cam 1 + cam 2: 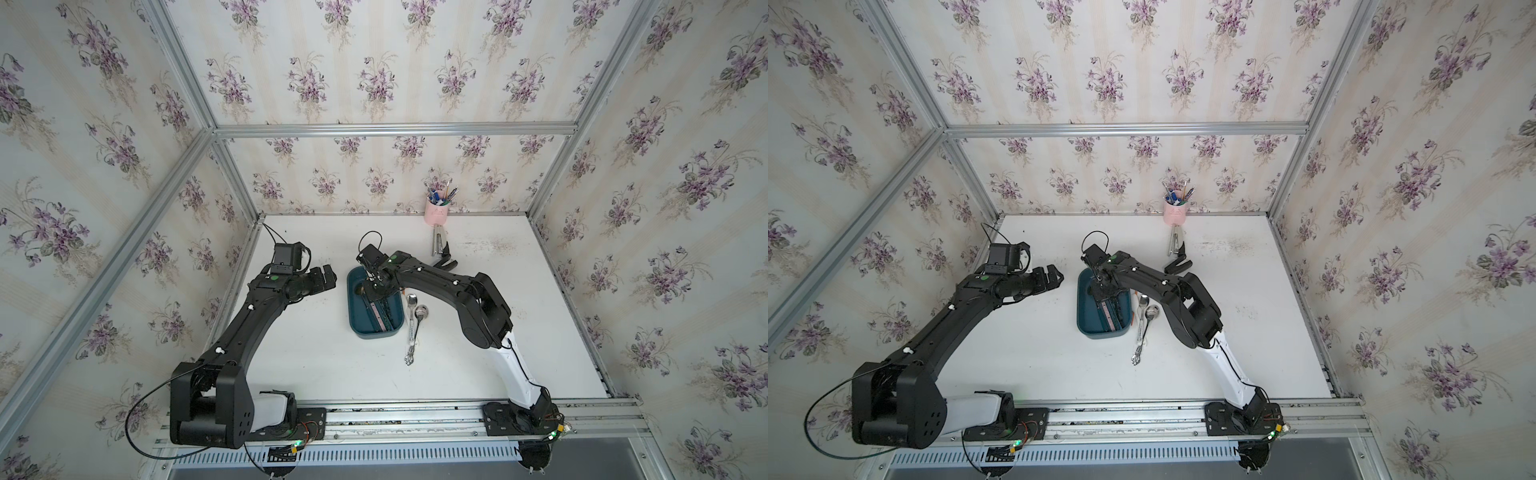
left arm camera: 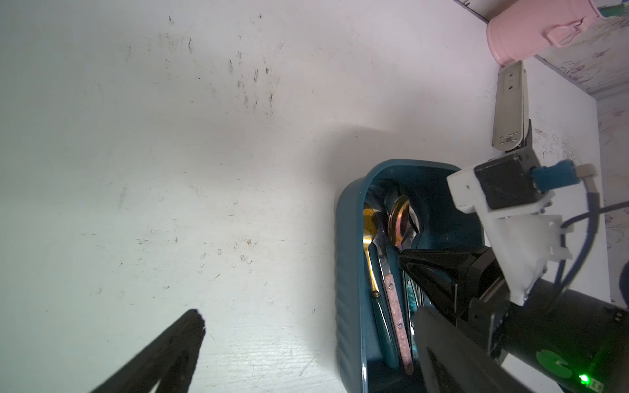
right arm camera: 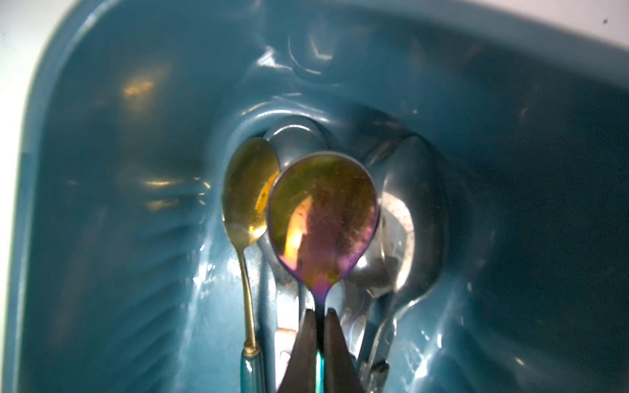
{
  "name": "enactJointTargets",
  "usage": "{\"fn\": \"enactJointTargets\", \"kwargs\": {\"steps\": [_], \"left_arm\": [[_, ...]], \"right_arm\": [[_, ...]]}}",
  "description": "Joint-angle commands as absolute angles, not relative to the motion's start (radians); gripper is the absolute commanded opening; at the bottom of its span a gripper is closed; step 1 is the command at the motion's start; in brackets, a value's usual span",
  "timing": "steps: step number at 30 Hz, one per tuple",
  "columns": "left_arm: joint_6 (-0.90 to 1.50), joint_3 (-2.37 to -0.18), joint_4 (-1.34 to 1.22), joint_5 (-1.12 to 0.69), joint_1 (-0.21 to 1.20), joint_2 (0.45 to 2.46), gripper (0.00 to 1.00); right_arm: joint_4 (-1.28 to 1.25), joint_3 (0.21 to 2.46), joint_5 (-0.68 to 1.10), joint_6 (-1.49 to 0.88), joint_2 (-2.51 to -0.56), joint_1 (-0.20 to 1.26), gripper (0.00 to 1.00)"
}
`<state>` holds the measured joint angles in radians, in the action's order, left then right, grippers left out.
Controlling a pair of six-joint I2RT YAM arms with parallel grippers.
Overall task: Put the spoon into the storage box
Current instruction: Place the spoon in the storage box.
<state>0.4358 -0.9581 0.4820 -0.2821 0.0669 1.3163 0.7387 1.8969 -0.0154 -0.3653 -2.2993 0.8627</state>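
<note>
**Iridescent spoon (image 3: 323,217) down inside the storage box (image 3: 102,170), not yet let go**

The right gripper (image 3: 320,311) reaches into the teal box, its jaws pinched narrow on the spoon's thin neck just behind the bowl. The bowl hangs over other cutlery already lying in there, with a gold spoon (image 3: 250,190) just beside it on one side and grey steel bowls on the other. Whether it rests on them or hovers just above, I cannot tell.

The left gripper (image 1: 324,276) stands with jaws wide, holding nothing, near the box's 10 o'clock in both top views and clear of its rim.

By my reading the carry is done and only the release is left: open the jaws, then lift the arm out. Two silver spoons (image 1: 411,324) lie on the table (image 1: 519,332) just beside the box at its 3 o'clock, so more trips may follow.
</note>
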Motion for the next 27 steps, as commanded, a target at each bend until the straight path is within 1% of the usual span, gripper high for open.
{"fn": "enactJointTargets", "kwargs": {"steps": [1, 12, 19, 22, 27], "left_arm": [[0.444, -0.963, 0.477, -0.295, 0.066, 1.318, 1.00], [0.445, -0.969, 0.477, -0.300, 0.066, 1.315, 1.00], [0.450, -0.972, 0.469, -0.309, 0.067, 1.313, 1.00], [0.447, -0.976, 0.466, -0.313, 0.075, 1.311, 1.00], [0.432, -0.992, 0.466, -0.298, 0.107, 1.316, 1.00]], "right_arm": [[0.763, 1.899, -0.026, -0.372, -2.314, 0.864, 0.05], [0.766, 1.901, -0.028, -0.381, -2.286, 0.864, 0.17], [0.752, 1.911, -0.011, -0.372, -2.230, 0.865, 0.19], [0.762, 1.911, -0.034, -0.351, -2.195, 0.864, 0.19], [0.754, 1.837, -0.027, -0.266, -2.089, 0.824, 0.21]]}}
